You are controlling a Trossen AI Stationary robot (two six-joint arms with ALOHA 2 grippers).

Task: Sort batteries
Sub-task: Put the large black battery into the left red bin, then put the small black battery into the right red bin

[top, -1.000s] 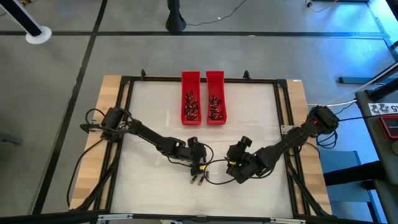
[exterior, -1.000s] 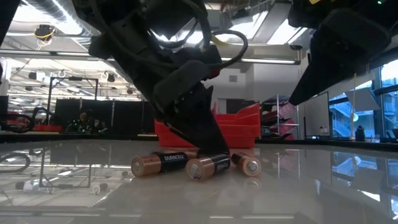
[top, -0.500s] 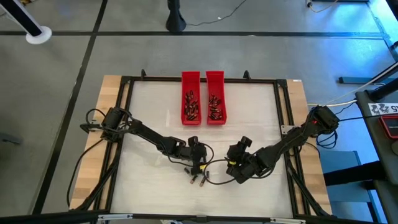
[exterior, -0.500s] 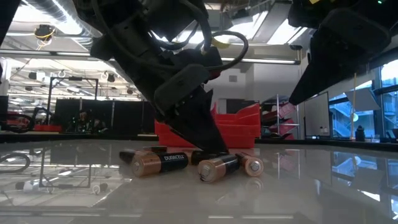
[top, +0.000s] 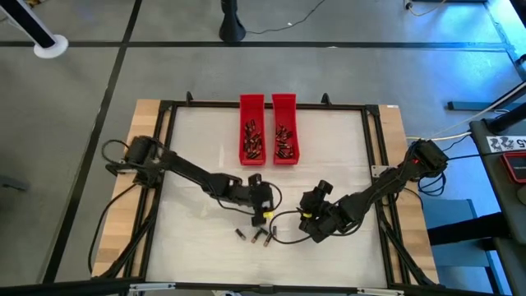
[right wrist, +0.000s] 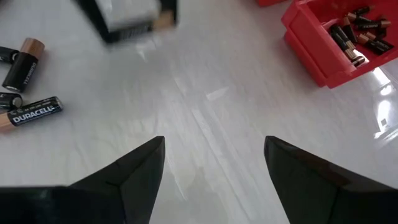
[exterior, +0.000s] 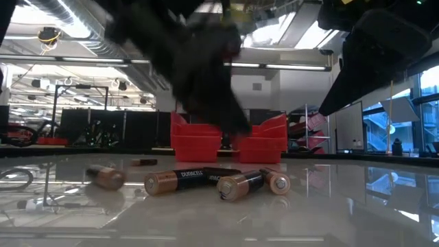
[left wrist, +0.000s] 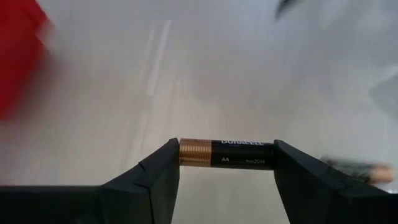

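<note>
My left gripper [top: 261,217] hangs over the near middle of the table, shut on one battery [left wrist: 236,154]. In the low view it is only a dark blur [exterior: 206,68] above the table. Below it, several loose batteries [top: 256,236] lie on their sides; the low view shows them in a row [exterior: 182,182], with one apart [exterior: 106,177]. Two red trays [top: 252,140] [top: 284,140] at the far middle hold more batteries. My right gripper [top: 306,220] waits open just right of the loose batteries, its fingers [right wrist: 214,152] around nothing. My left gripper pinches the battery lengthwise between its two fingers. One fingertip [left wrist: 163,169] is on the coppery end [left wrist: 185,154] and the other on the dark end [left wrist: 271,155]. The fingers slant down from the table's left side. The battery sits level across the gap, clear of the table.
A black frame [top: 164,164] borders the white tabletop, with wooden strips outside it. Loose batteries [right wrist: 28,109] lie between the two grippers. A cable loops above the table near the batteries [top: 283,215]. Bare tabletop lies between the batteries and the trays.
My left gripper has risen from among the loose batteries and drawn back a little toward the far edge, carrying one battery up with it. One loose battery has rolled toward the table's left, away from the others. My right arm has kept still.
</note>
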